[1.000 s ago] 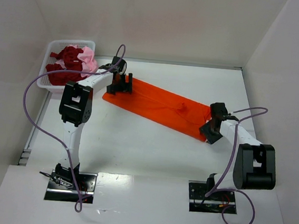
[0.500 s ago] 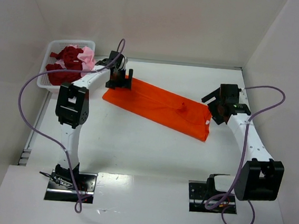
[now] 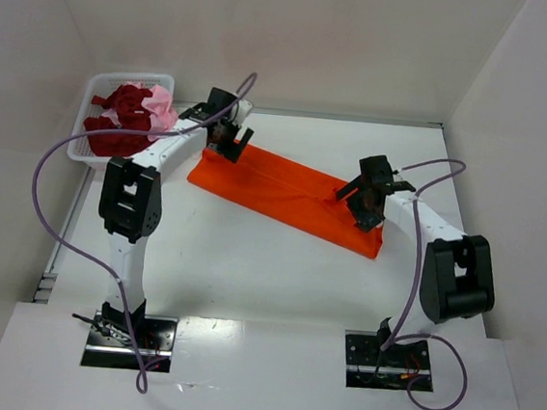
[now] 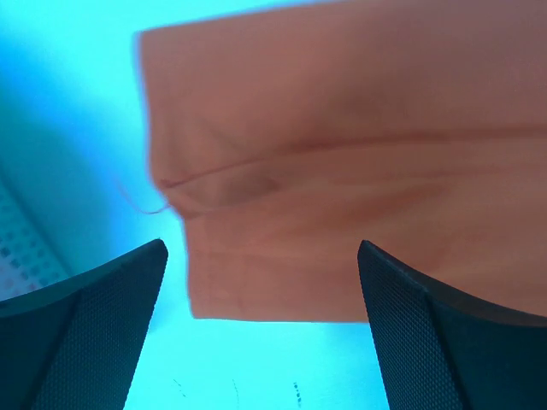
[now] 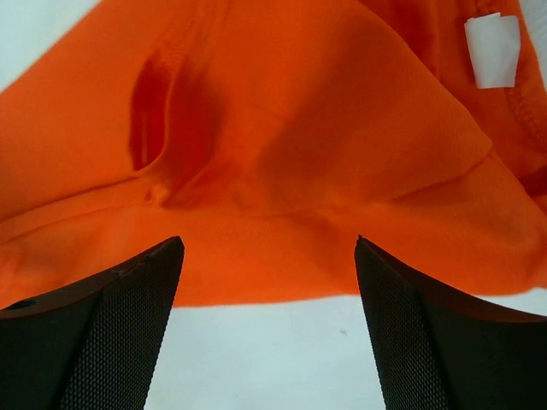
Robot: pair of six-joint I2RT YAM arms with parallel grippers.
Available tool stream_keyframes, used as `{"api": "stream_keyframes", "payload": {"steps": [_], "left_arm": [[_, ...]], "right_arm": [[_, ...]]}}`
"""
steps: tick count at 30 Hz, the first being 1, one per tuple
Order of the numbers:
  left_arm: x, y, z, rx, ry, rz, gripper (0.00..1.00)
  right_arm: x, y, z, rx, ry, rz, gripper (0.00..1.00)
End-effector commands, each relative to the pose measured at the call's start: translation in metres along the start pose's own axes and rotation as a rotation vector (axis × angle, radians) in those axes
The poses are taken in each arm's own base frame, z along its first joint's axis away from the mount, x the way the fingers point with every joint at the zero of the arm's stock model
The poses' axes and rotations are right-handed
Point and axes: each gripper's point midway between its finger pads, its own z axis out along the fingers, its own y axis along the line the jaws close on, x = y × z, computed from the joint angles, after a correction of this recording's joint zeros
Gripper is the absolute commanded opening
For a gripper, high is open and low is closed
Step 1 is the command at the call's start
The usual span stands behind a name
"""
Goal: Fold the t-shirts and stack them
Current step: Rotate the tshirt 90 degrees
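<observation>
Left gripper [image 4: 261,248]: jaws spread wide, nothing between them. It hangs over the far-left end of the orange t-shirt [image 3: 284,194], and the cloth's short hem edge shows just under the fingertips. The view is blurred, so I can't tell whether they touch the cloth.

Right gripper [image 5: 267,243]: jaws also spread, holding nothing. It is low over the shirt's other end, with the near edge of the cloth running across between the fingers. A white label [image 5: 493,49] shows there, so this is likely the collar end.

The orange t-shirt lies flat as a long narrow band. It slants across the middle of the tabletop [image 3: 248,270], from beside the basket down toward the right edge. The narrow shape suggests the sides are already turned in. The arms sit one at each end, probably so both ends can be pinched and one brought over the other for the crosswise fold.

White mesh basket [image 3: 89,86] sits in the far-left corner of the tabletop. It holds bunched dark red shirts [image 3: 117,117] and a pink shirt [image 3: 162,112], not yet folded. They are probably parked there to leave the centre for folding. No stack is started.
</observation>
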Motion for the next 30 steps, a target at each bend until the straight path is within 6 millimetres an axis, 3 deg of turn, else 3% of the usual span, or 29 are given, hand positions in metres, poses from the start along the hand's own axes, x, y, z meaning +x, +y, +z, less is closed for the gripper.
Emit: {"api": "stream_keyframes", "payload": {"steps": [1, 4, 9, 17, 24, 30], "left_arm": [[0.005, -0.021, 0.000, 0.049, -0.003, 0.289, 1.00], [0.023, -0.038, 0.009, 0.173, 0.048, 0.407, 0.98], [0.020, -0.044, 0.015, 0.197, 0.047, 0.571, 0.97], [-0.010, -0.066, 0.021, 0.401, -0.142, 0.653, 0.97], [0.013, -0.086, 0.057, 0.473, -0.108, 0.771, 0.97], [0.034, -0.098, 0.070, 0.510, -0.072, 0.854, 0.97]], "right_arm": [[-0.005, 0.013, 0.015, -0.031, -0.024, 0.027, 0.87], [-0.003, 0.012, 0.023, -0.023, -0.019, 0.047, 0.88], [-0.002, 0.012, 0.031, -0.025, -0.020, 0.058, 0.91], [0.002, 0.007, 0.036, -0.002, 0.007, 0.083, 0.98], [-0.009, -0.014, 0.028, 0.023, -0.018, 0.113, 1.00], [-0.013, -0.024, 0.025, 0.046, -0.038, 0.100, 1.00]]}}
